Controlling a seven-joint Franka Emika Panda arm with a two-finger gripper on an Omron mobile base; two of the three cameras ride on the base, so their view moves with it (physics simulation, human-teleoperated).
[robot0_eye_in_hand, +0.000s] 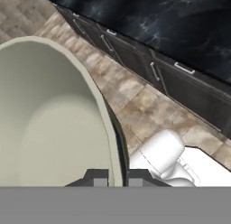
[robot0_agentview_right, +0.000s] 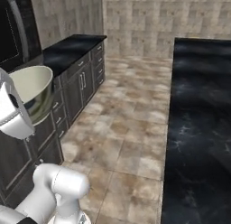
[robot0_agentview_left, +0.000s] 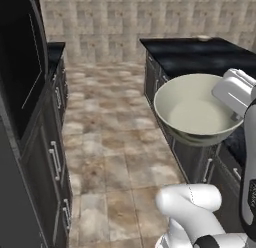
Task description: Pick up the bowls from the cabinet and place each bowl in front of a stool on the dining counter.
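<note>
Right at the lens in the hand view, the two dark finger tips of the gripper [robot0_eye_in_hand: 117, 178] stand close together with the thin wall of the deep cream-green bowl [robot0_eye_in_hand: 49, 123] pinched between them, one tip inside the rim and one outside. Its pale inside spreads across the left of that view, with the dark outer side showing just along the rim edge.

From the left base view the bowl [robot0_agentview_left: 197, 112] hangs in the air at the end of the white hand, tilted so that its hollow faces the camera, above the tiled floor [robot0_agentview_left: 110, 142] and in front of the low dark drawer units [robot0_agentview_left: 195, 162] on the right. From the right base view the same bowl [robot0_agentview_right: 31, 87] sits at the left edge, just behind the white hand, over the low dark units there.

Farther out, a narrow black worktop [robot0_agentview_right: 72, 47] runs along the left wall toward the stone-block wall. On the right side of the right base view lies the long black marble dining counter [robot0_agentview_right: 198, 128] with faint white veins, well apart from the bowl across the floor.
</note>
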